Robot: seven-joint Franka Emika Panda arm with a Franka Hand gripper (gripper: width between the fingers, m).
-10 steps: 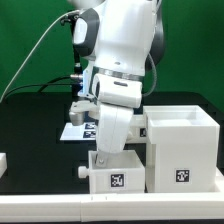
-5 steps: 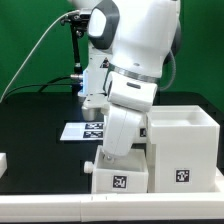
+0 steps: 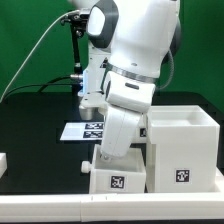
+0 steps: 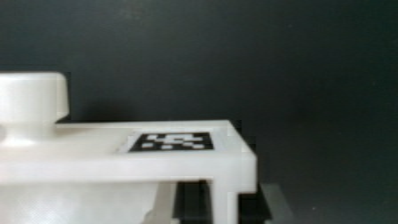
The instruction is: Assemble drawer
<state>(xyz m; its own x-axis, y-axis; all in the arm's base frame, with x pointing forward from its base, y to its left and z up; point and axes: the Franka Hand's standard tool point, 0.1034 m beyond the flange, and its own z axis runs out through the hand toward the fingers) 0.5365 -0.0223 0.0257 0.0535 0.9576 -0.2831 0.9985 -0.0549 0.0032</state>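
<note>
White plastic parts lie on the black table (image 3: 35, 140). The small drawer (image 3: 118, 178) sits low in the centre of the exterior view, just beside the larger cabinet box (image 3: 182, 150) at lower right. The gripper (image 3: 105, 153) is down at the drawer's top edge, jaws closed almost together; whether they pinch anything is hidden. The wrist view shows the drawer's tag (image 4: 175, 141) and a rounded knob (image 4: 32, 95).

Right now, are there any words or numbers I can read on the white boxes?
No words, numbers or brand names can be read anywhere.
Only black-and-white square tags show: one on the big white box, one on the small white part, several on the marker board.
</note>
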